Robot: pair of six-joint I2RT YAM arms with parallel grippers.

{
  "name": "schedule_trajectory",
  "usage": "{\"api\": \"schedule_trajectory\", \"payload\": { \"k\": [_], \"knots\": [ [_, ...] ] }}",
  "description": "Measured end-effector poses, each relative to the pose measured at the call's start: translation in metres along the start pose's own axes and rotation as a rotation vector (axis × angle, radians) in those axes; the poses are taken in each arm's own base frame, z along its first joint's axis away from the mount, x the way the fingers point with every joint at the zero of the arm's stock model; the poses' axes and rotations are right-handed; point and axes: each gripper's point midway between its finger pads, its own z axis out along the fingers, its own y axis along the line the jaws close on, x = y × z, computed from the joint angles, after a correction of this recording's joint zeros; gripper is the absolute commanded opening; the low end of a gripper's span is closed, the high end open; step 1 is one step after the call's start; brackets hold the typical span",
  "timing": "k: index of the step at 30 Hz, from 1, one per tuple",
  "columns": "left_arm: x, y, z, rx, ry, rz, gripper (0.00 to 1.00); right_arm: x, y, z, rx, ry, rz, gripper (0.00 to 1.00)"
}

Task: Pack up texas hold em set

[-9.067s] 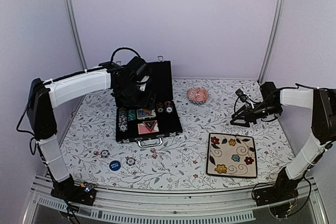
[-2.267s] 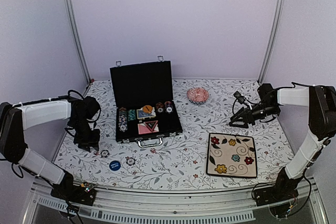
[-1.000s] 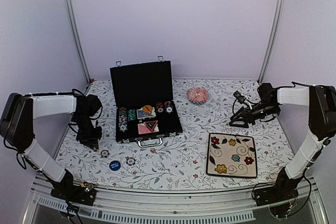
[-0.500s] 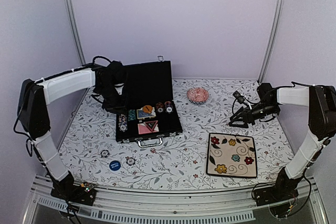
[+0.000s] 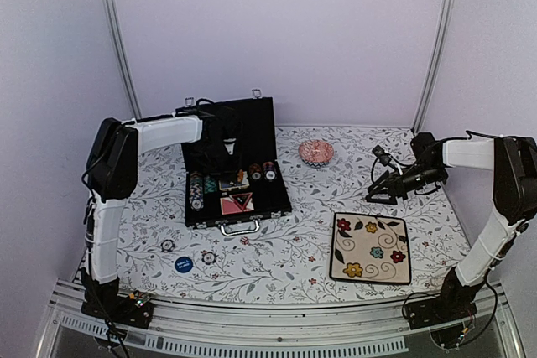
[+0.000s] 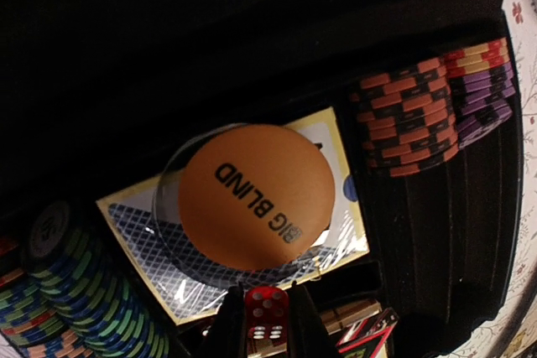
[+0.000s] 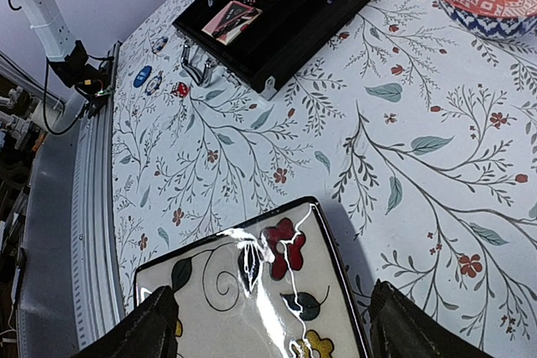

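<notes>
Red die [image 6: 267,308] clamped in left hand [image 6: 266,326], low over open black case [image 5: 252,130] at desk's [image 5: 285,249] left-centre, just above orange Big Blind button [image 6: 256,197] on card deck [image 6: 138,232], chip stacks [image 6: 409,115] alongside, blue button [image 5: 183,263] and loose chips [image 5: 208,256] on desk before case's front edge, right hand [image 7: 281,324] fingers apart and empty, beyond flowered plate's [image 7: 243,282] far edge.

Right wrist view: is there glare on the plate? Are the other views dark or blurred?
Right wrist view: a white glare streak crosses the plate. Left wrist view: the case interior is nearly black; the orange button and red die are clear. Top view: evenly lit.
</notes>
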Motion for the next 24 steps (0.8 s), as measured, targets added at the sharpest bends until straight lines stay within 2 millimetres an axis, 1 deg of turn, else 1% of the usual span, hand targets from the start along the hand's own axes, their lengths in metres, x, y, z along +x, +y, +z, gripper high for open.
{"api": "schedule_trajectory", "payload": {
  "k": [2,5,9,11,16,21,24],
  "knots": [
    [-0.002,-0.003,0.005,0.007,0.002,0.002,0.10,0.000,0.000,0.000,0.000,0.000,0.000,0.79],
    [-0.004,-0.007,0.003,0.014,-0.008,0.007,0.10,0.000,0.000,0.000,0.000,0.000,0.000,0.79],
    [-0.002,-0.009,0.004,0.014,-0.004,0.013,0.09,0.000,0.000,0.000,0.000,0.000,0.000,0.79],
    [0.001,-0.009,0.006,0.011,0.004,0.016,0.09,0.000,0.000,0.000,0.000,0.000,-0.001,0.79],
    [0.018,-0.006,0.013,-0.005,0.041,0.022,0.09,0.000,0.000,0.000,0.000,0.000,0.000,0.79],
    [0.027,-0.004,0.009,-0.014,0.048,0.028,0.10,0.000,0.000,0.000,0.000,0.000,-0.001,0.79],
    [0.029,-0.002,0.008,-0.023,0.047,0.029,0.11,0.000,0.000,0.000,0.000,0.000,0.000,0.79]
  ]
}}
